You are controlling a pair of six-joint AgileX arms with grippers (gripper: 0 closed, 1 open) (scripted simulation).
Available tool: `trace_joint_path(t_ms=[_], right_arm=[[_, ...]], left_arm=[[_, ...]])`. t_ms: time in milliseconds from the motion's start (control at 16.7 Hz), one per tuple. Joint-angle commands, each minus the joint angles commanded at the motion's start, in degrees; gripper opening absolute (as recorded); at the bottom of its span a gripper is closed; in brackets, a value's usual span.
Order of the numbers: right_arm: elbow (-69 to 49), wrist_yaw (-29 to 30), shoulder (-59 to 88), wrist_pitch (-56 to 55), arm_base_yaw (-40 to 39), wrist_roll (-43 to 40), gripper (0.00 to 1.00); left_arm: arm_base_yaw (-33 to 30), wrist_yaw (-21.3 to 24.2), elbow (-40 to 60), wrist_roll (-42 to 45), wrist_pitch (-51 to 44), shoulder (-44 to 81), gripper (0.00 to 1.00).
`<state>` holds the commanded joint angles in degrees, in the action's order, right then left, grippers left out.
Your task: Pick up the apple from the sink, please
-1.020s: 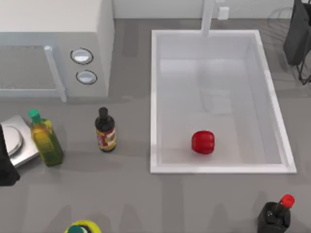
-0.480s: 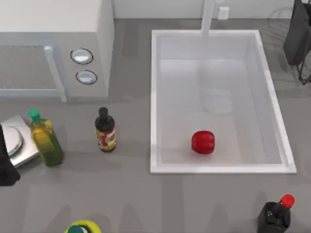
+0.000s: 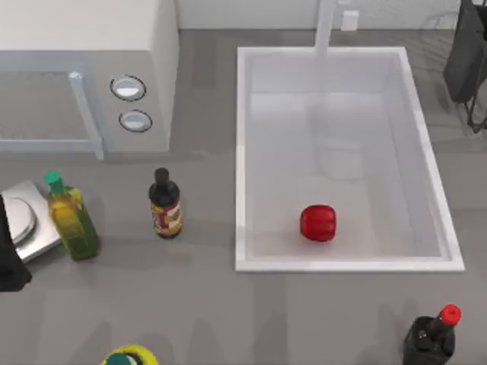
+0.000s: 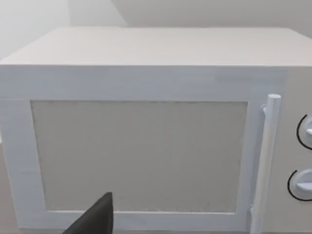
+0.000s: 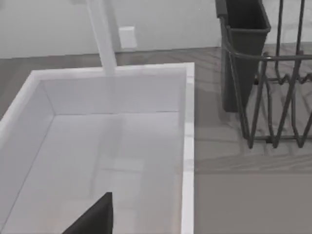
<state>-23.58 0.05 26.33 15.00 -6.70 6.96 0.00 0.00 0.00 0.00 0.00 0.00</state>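
Observation:
The apple (image 3: 318,223), small, glossy and red, lies on the floor of the white sink (image 3: 240,152), near its front wall and a little left of centre. The faucet (image 3: 326,26) rises at the sink's back rim. My left arm (image 3: 7,255) is parked at the table's far left edge, and a dark part of my left gripper (image 4: 97,219) faces the microwave door (image 4: 139,156). A dark part of my right gripper (image 5: 95,217) shows before the sink's back end (image 5: 114,73) and faucet (image 5: 103,34). Neither gripper is near the apple.
A white microwave (image 3: 84,68) fills the back left. A yellow-green bottle (image 3: 71,217), a dark sauce bottle (image 3: 164,205) and a scale (image 3: 27,220) stand left of the sink. A red-capped dark bottle (image 3: 432,334) stands front right. A dark bin in a wire rack (image 3: 466,57) is back right.

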Motion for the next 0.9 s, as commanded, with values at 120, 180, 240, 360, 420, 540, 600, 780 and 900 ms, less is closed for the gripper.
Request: trace_joint_path(t_ms=[120,180,240,360,420,540,600,780,900], right_arm=[[-9.3,0.0,11.3,5.8,-2.6,2.7,1.0],[-14.3,0.0,17.3,8.9,-4.0,4.1,1.0],[-19.4,0.0,23.6,12.1,-5.4,5.6,1.0],[-29.9,0.1,36.6,18.5,-8.3,8.6,1.0],[-35.2,0.1,43.1,21.7,-9.7,10.1,1.0],[-45.5,0.1,56.1,28.0,-12.5,13.0,1.0],[-50.5,0.1,62.3,31.0,-13.9,14.4,1.0],[-64.1,0.1,79.5,39.3,-17.6,18.3,1.0],[-71.6,0.1,89.0,43.9,-19.6,20.4,1.0]], left_arm=[[0.0,0.0,0.0,0.0,0.0,0.0,1.0],[0.0,0.0,0.0,0.0,0.0,0.0,1.0],[0.0,0.0,0.0,0.0,0.0,0.0,1.0],[0.0,0.0,0.0,0.0,0.0,0.0,1.0],[0.0,0.0,0.0,0.0,0.0,0.0,1.0],[0.0,0.0,0.0,0.0,0.0,0.0,1.0],[0.0,0.0,0.0,0.0,0.0,0.0,1.0],[0.0,0.0,0.0,0.0,0.0,0.0,1.0],[0.0,0.0,0.0,0.0,0.0,0.0,1.0]])
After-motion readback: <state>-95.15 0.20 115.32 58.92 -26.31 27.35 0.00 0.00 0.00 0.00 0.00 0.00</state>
